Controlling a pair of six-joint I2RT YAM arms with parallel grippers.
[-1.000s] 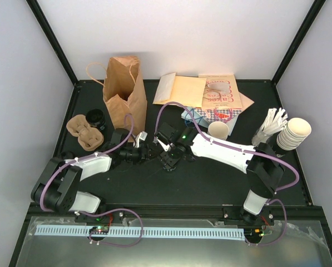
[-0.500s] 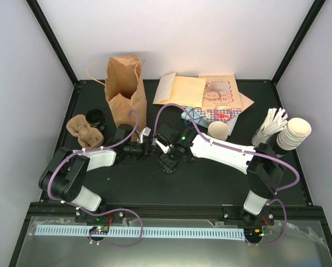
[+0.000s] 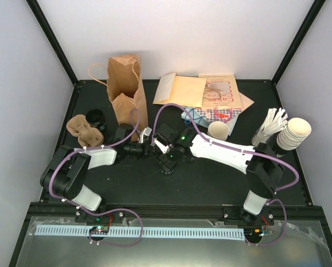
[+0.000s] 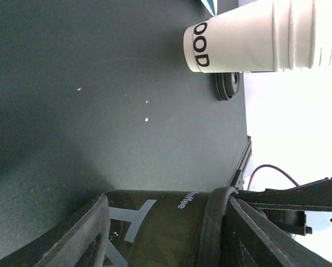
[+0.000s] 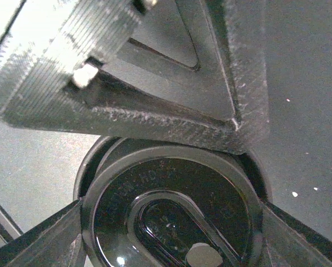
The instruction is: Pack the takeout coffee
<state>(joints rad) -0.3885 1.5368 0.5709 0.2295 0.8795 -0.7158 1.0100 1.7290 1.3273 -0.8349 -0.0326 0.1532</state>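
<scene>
Glossy black plastic lid (image 5: 171,217), matt dark takeout coffee (image 4: 166,222)

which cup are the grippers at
The dark lidded cup at the centre, between the left gripper and right gripper; the open cream cup, the cream stack and the far-left black cup stand apart.

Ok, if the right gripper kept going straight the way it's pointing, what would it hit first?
The black lid, directly ahead of the right gripper and framed by its fingers in the wrist view. How much gap remains is unclear.
</scene>
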